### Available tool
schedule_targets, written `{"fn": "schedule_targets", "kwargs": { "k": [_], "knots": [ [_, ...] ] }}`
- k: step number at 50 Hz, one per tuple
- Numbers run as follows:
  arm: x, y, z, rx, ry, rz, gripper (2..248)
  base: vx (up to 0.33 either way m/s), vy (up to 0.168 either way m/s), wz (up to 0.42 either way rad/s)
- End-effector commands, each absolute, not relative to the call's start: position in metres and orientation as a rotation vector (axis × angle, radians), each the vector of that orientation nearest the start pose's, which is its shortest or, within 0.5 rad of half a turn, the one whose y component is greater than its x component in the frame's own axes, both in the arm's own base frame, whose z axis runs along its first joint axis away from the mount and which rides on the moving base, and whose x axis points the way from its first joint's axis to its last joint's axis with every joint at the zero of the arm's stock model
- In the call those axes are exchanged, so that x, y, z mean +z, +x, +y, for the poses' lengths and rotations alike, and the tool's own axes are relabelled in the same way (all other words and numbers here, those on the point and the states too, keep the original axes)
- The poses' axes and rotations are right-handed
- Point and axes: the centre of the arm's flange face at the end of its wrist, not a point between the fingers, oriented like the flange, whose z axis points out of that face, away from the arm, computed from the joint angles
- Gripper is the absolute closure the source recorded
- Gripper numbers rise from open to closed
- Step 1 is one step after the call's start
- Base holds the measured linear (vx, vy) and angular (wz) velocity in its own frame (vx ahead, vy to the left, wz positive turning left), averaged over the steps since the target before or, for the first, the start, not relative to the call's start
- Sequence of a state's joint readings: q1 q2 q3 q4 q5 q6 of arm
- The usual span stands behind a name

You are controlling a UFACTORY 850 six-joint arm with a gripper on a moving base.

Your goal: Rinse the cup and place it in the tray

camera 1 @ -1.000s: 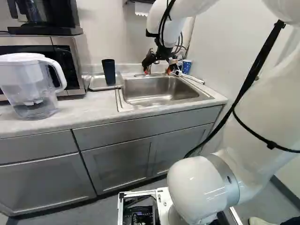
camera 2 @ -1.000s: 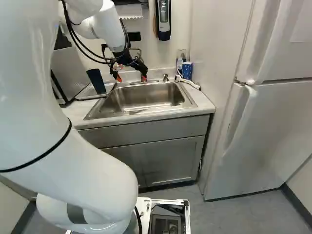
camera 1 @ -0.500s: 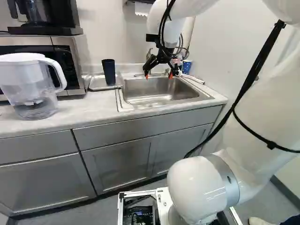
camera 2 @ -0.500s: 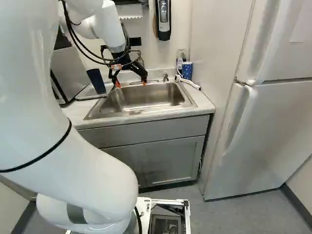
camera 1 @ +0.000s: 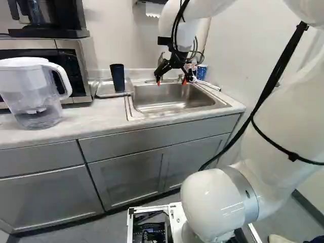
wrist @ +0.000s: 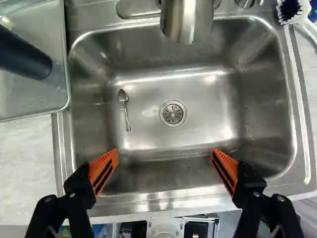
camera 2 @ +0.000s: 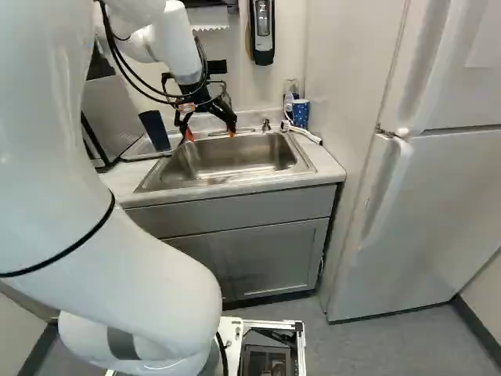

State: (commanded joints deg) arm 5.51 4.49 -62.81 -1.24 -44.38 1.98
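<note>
has a tall white fridge at the right of the right base view, and gray cupboards under the counter. reaches with a big white arm out over the shiny metal sink. has the flat metal tray right at the sink's edge, and a see-through jug at the left of the left base view. hangs the black gripper above the sink, with orange pads wide apart. holds nothing at all. has the dark blue cup upright in the tray. shows a spotty blue cup near the sink's back corner, and a little spoon down in the sink, beside the round drain.
</note>
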Motion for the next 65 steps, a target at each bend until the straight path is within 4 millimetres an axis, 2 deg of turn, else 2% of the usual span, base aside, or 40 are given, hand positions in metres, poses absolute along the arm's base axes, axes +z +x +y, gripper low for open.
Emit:
{"fn": "schedule_targets", "kwargs": {
  "k": [34,65],
  "knots": [
    [0.6439,0.4534,0.0423,-0.623,-3.069,-0.113,3,-0.009,-0.001,0.006],
    [0.6439,0.4534,0.0423,-0.623,-3.069,-0.113,3,-0.087,-0.002,0.012]
  ]
}}
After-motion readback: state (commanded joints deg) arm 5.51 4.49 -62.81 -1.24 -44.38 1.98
